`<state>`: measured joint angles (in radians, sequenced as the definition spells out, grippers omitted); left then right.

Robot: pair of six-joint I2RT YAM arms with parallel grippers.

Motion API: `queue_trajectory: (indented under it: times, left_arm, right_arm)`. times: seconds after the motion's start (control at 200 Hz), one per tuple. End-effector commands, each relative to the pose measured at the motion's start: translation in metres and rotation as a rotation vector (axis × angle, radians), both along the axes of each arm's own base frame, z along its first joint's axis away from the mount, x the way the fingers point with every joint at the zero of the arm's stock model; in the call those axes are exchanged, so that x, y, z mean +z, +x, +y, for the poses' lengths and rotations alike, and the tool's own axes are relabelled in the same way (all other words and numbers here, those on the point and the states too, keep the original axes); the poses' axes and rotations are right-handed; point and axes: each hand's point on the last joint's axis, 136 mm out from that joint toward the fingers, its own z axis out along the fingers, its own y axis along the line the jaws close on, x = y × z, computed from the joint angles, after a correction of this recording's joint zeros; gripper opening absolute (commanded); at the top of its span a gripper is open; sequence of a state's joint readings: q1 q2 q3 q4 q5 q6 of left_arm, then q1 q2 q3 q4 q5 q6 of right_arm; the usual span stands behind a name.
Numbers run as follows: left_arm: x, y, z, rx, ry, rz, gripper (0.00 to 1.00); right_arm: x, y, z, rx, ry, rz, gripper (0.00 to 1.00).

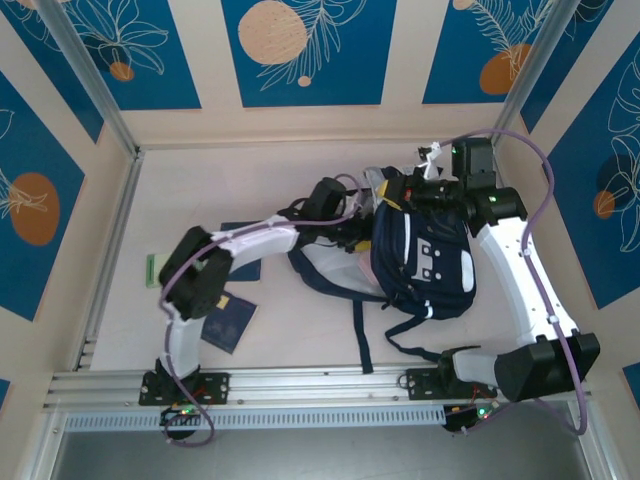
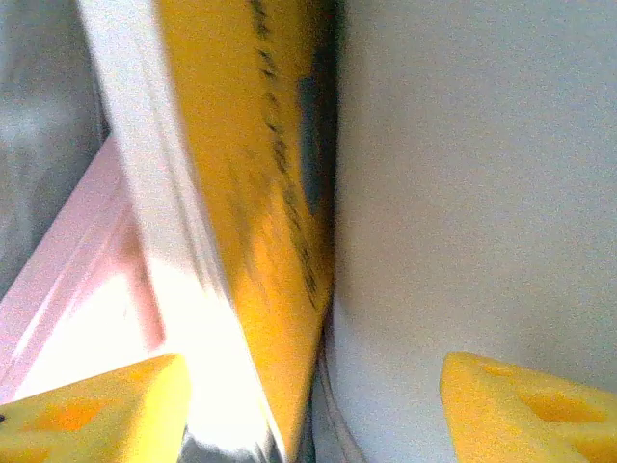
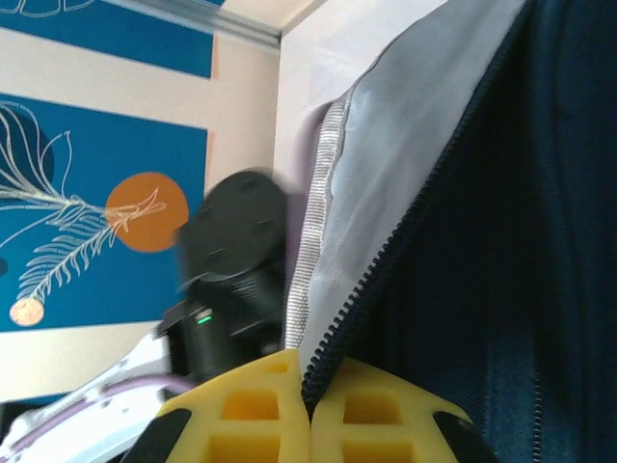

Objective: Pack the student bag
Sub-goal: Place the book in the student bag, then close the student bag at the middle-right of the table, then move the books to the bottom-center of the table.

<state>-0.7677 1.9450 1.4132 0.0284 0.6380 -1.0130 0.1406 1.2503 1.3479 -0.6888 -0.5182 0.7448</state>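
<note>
Your left gripper (image 2: 310, 376) stands open at the bottom; your right gripper (image 3: 310, 410) pinches the bag (image 3: 540, 241) edge at bottom centre.

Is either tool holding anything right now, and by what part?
The right tool pinches the student bag at the zipper edge of its opening. The left tool is open, gripping nothing.

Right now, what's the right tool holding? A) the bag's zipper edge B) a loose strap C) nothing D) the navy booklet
A: the right wrist view shows the right tool shut on the zipper edge of the student bag.
</note>
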Motion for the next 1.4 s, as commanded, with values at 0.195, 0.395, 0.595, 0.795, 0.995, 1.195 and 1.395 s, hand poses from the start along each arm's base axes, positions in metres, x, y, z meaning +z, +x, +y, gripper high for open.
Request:
queue_trajectory:
  times: [0.195, 0.395, 0.595, 0.795, 0.995, 1.195, 1.395]
  left_arm:
    - [0.019, -0.024, 0.107, 0.105, 0.198, -0.110, 0.68]
    - [0.009, -0.038, 0.207, 0.328, 0.478, -0.071, 0.68]
    - [-0.035, -0.065, 0.287, 0.512, 0.616, 0.138, 0.69]
    - [-0.070, -0.084, 0.348, 0.664, 0.725, 0.252, 0.69]
    - [-0.103, -0.086, 0.359, 0.670, 0.764, 0.288, 0.62]
    - [-0.140, -0.082, 0.352, 0.588, 0.792, 0.326, 0.52]
    - [-0.175, -0.095, 0.328, 0.485, 0.750, 0.410, 0.42]
  right_arm:
    - [-0.011, 0.016, -0.030, -0.186, -0.064, -0.068, 0.00]
    - [-0.068, 0.014, -0.018, -0.175, -0.154, 0.035, 0.05]
    - [-0.104, 0.009, -0.011, -0.156, -0.481, 0.076, 0.59]
    - [-0.106, -0.005, 0.011, -0.059, -0.605, 0.020, 0.59]
    - [-0.120, -0.038, 0.044, 0.073, -0.517, 0.033, 0.57]
    - [-0.131, -0.062, 0.051, 0.123, -0.475, 0.061, 0.55]
    - [-0.135, -0.073, 0.055, 0.155, -0.453, 0.080, 0.54]
